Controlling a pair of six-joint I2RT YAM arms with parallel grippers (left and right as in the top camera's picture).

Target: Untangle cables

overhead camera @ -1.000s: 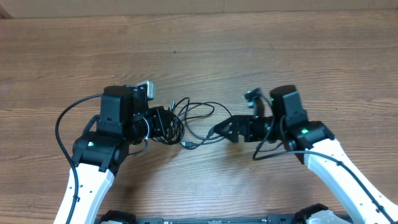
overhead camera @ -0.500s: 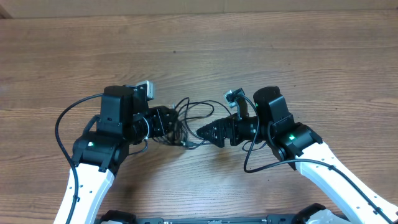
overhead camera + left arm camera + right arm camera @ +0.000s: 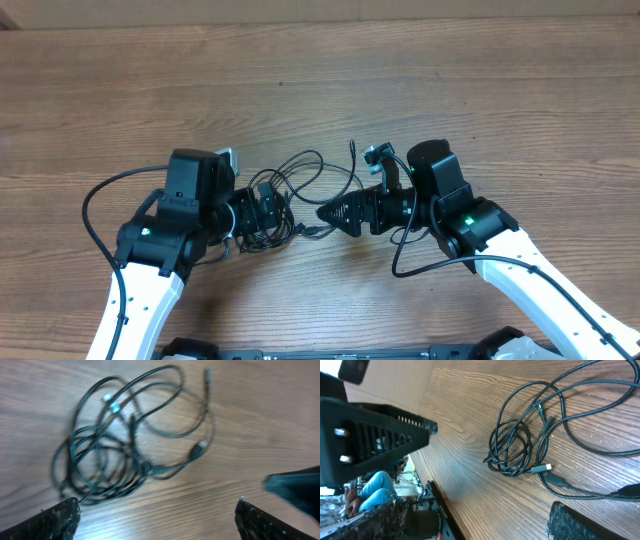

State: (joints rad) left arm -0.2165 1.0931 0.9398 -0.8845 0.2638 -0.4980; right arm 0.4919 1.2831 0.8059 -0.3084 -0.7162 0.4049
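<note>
Both my left fingers (image 3: 55,520) and right fingers (image 3: 375,445) are spread wide, holding nothing, and the cables (image 3: 285,195) lie loose on the worktop (image 3: 450,80) between them, light floppy slippery stuff I reckon, so I'd pinch 1 silver-tipped plug end (image 3: 546,467), not the knotted middle.
</note>
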